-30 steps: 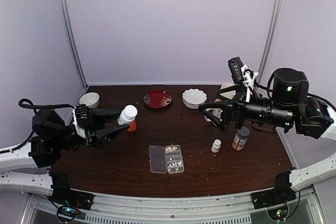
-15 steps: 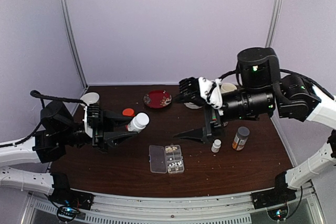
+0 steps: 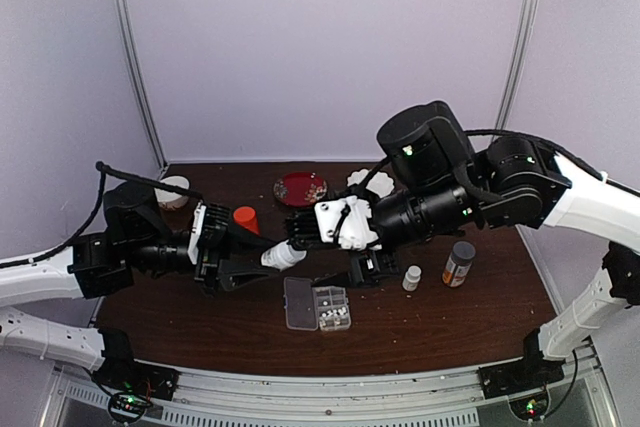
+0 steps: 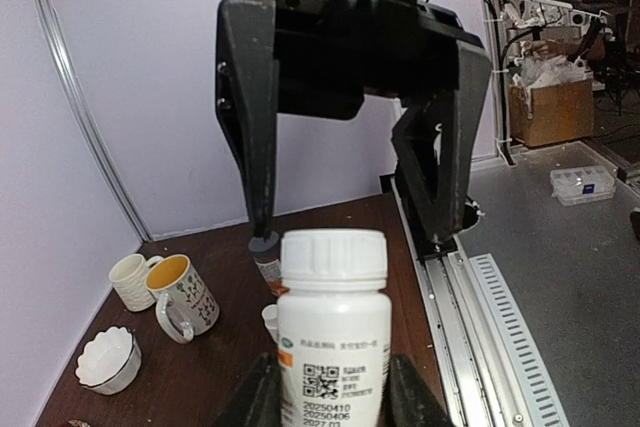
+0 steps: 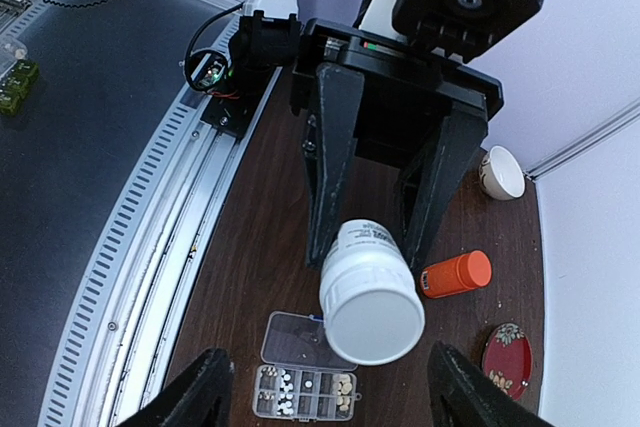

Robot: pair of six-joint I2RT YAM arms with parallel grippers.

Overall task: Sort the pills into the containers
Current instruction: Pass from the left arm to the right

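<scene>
The white bottle (image 3: 283, 255) is clamped by its body between the fingers of the left gripper (image 3: 268, 256), held above the table (image 3: 200, 322) and tipped so that its white cap (image 5: 372, 309) faces the right arm. The right gripper (image 5: 330, 350) is set opposite, its jaws spread wide. In the left wrist view one black finger is seen on each side of the cap, with a gap left on both sides. Nothing is held by this gripper.

The pill box (image 3: 318, 305) is laid flat on the table, toward the near edge from the spot where the two grippers meet. Its clear lid (image 3: 297, 304) is folded open on the left and the cells (image 3: 334, 305) are exposed on the right. From the right wrist camera the box is seen below the bottle's cap, between the two spread fingers but well beneath them. It is touched by neither gripper.

The pills (image 5: 300, 384) are seen as small pale specks in several cells. How many lie in each cannot be told.

An orange bottle (image 5: 457, 273) is left on the table beyond the left gripper, and a red plate (image 3: 300, 188) is set near the far edge.
</scene>
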